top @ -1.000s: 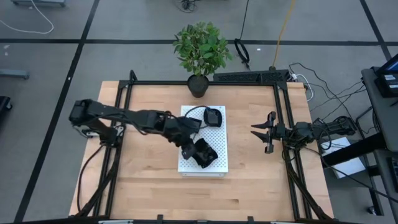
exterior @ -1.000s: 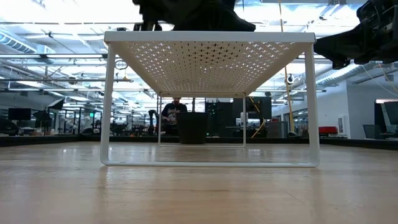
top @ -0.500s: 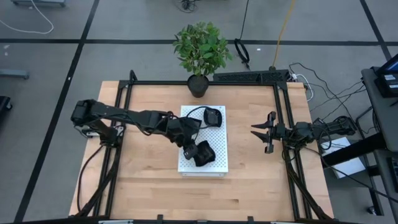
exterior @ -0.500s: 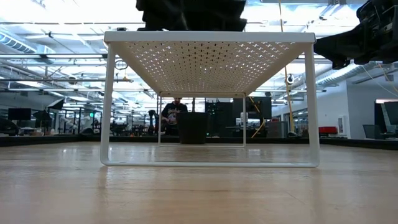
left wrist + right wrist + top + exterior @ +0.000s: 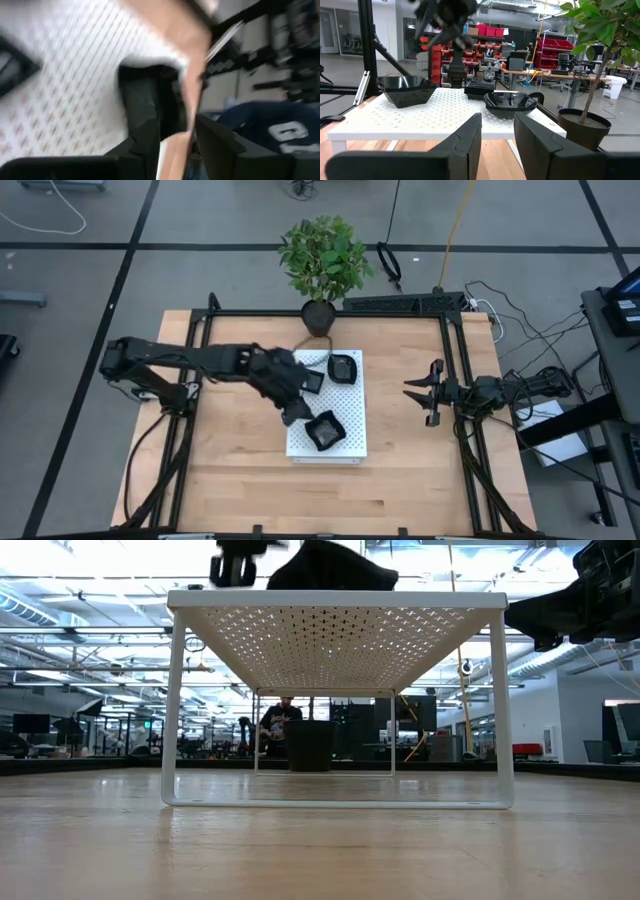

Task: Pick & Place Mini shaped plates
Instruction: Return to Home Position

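Three glossy black mini shaped plates rest on their bases on the white perforated board (image 5: 352, 405). A larger wavy-edged square plate (image 5: 325, 430) is at the near end. A rounded plate (image 5: 343, 366) is at the far end, and a small square plate (image 5: 480, 89) sits beside it. My left gripper (image 5: 293, 414) hovers open over the board's left edge, just left of the wavy-edged plate and clear of it. My right gripper (image 5: 425, 392) waits open above the table's right side, pointing at the board (image 5: 445, 112).
A potted plant (image 5: 322, 265) stands at the table's far edge behind the board. Black frame rails (image 5: 455, 380) run along the table's sides. Bare wood lies left of the board and toward the near edge. A person (image 5: 282, 725) stands far off in the room.
My left gripper has opened and let go of the wavy-edged square plate, which now sits level on the board's near end. The gripper is still over the board, right beside the plate.
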You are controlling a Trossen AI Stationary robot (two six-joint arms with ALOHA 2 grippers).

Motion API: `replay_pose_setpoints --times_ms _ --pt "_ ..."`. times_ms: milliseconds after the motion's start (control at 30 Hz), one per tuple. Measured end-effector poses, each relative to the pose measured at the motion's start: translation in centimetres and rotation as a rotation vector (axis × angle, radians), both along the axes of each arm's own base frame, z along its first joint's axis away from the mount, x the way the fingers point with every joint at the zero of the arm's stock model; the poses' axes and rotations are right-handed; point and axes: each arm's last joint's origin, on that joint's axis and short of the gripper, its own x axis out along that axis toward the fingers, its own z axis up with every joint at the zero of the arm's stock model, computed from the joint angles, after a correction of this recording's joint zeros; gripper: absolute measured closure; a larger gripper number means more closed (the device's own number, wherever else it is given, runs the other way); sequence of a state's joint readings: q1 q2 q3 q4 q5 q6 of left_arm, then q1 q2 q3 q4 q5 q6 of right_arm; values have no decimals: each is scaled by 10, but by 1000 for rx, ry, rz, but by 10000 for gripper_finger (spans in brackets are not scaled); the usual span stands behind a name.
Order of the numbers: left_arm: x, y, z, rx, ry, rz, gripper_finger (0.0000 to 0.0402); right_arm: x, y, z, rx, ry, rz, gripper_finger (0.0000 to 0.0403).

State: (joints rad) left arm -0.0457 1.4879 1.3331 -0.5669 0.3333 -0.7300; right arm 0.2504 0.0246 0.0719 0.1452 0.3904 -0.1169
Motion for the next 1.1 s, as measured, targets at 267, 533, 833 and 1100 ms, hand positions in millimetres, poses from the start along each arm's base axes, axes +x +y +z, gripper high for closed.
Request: replay_pose_setpoints --times_ms 267,533,833,1100 --pt "-50 6 64 178 -344 -52 270 0 0 0 0 0 0 300" --pt "-134 8 101 268 -461 -124 270 0 0 0 0 -1 0 300" --pt "-213 13 84 619 -494 51 270 0 0 0 0 0 0 300" --pt "-240 16 -3 714 -906 94 270 0 0 0 0 0 0 300"
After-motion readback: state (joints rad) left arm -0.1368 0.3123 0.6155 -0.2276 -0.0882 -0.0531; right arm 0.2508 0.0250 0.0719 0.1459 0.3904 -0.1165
